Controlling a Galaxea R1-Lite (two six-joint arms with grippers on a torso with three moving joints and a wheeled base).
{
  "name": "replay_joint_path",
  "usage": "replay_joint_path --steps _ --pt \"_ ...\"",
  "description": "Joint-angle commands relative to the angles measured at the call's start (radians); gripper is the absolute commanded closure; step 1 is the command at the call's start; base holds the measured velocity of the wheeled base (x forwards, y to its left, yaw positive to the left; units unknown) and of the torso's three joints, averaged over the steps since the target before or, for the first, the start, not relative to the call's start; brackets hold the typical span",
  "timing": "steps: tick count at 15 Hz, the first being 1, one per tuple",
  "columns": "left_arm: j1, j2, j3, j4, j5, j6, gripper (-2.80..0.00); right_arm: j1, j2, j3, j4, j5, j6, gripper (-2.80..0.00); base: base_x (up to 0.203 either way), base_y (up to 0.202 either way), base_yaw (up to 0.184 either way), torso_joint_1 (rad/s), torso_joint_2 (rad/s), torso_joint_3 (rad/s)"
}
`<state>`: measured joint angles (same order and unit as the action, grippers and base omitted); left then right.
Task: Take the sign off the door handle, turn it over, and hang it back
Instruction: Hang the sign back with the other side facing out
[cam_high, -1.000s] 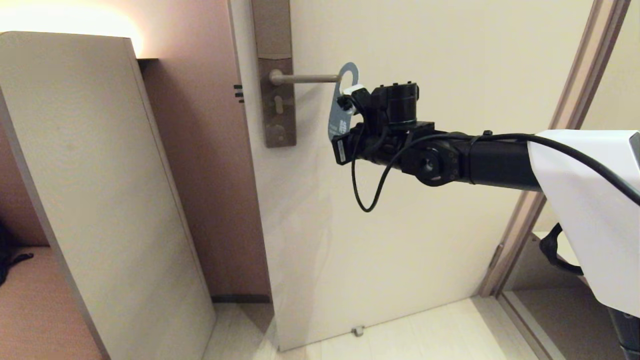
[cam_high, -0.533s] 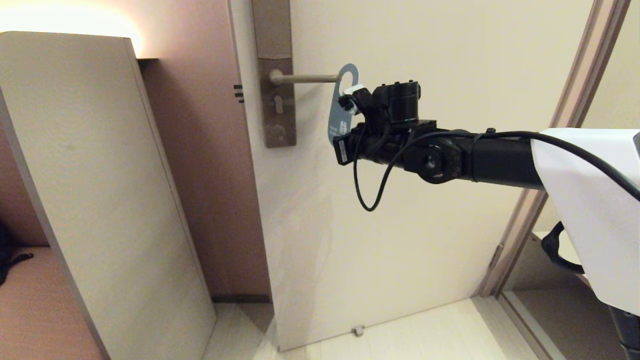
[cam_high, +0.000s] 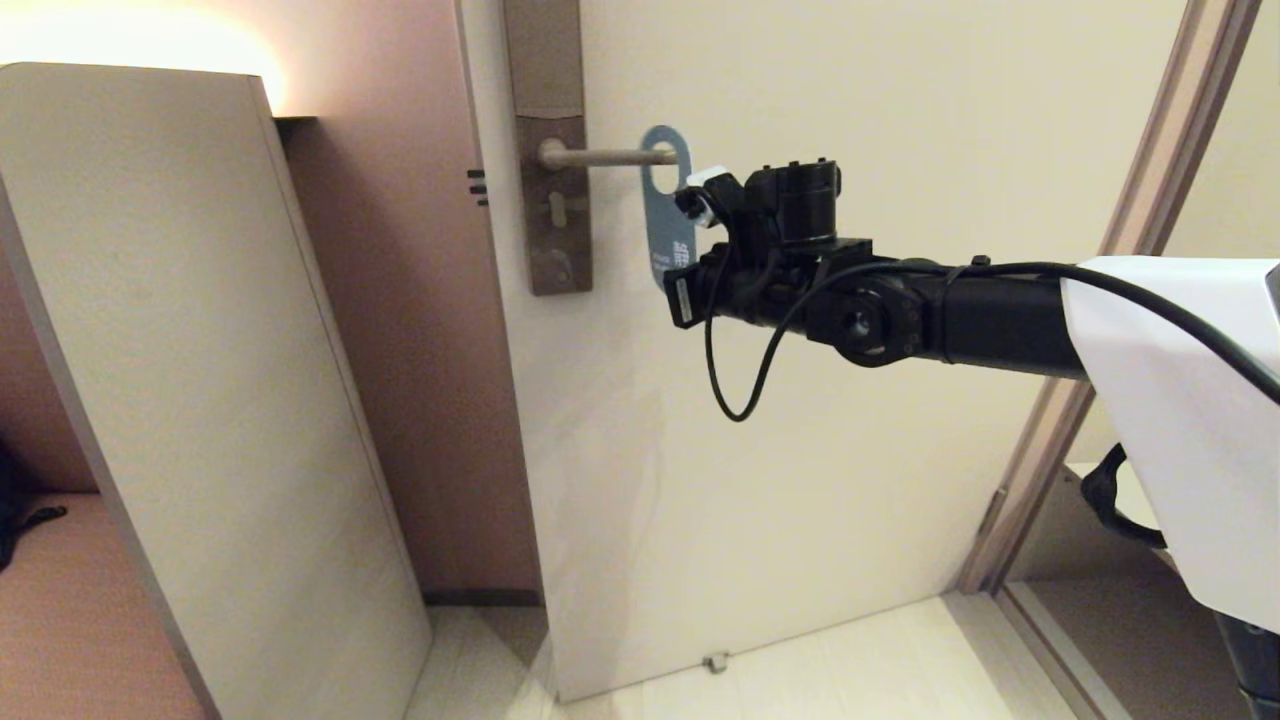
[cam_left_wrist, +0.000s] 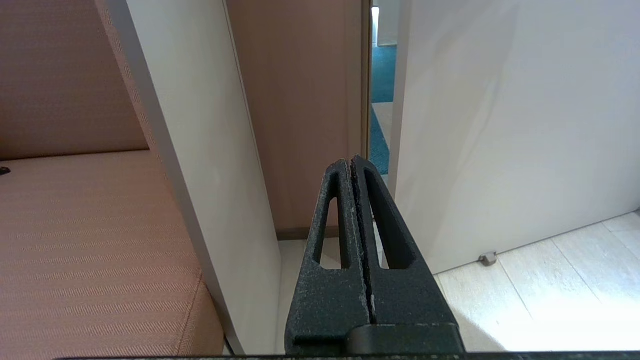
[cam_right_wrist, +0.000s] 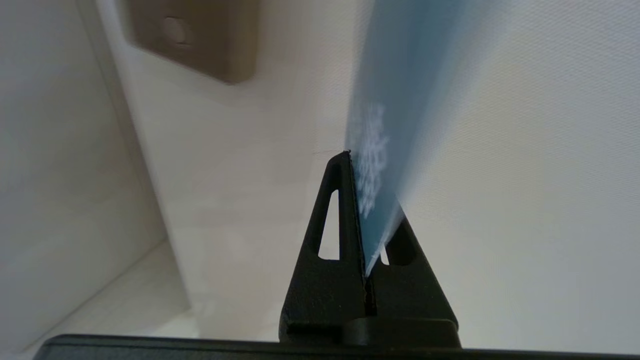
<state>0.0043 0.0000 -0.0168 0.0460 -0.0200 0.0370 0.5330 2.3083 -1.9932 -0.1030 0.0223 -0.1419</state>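
Right gripper (cam_high: 690, 235), jaws clamped on the lower edge of the blue door-hanger sign (cam_high: 668, 205), holds its hole threaded over the lever door handle (cam_high: 610, 156) for rehanging; left gripper (cam_left_wrist: 356, 167) parked low, jaws closed, empty.

Blue card door-hanger sign (cam_high: 668, 212) with its hole threaded over the end of the brushed metal lever handle (cam_high: 605, 156) on the cream door (cam_high: 850, 120). Right gripper (cam_high: 686, 262) clamped on the sign's lower edge, black arm reaching in from the right.
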Motion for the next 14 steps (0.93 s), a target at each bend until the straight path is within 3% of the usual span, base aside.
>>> replay_joint_path --steps 1,14 --pt "0.0 0.002 0.0 0.0 0.0 0.001 0.0 0.004 0.0 0.001 -0.003 0.017 -0.002 0.0 0.0 0.0 0.0 0.0 0.0 0.0" --pt "0.0 0.002 0.0 0.0 0.0 0.001 0.0 0.034 -0.003 0.002 -0.004 0.008 -0.005 0.0 0.0 0.0 0.0 0.0 0.0 0.0"
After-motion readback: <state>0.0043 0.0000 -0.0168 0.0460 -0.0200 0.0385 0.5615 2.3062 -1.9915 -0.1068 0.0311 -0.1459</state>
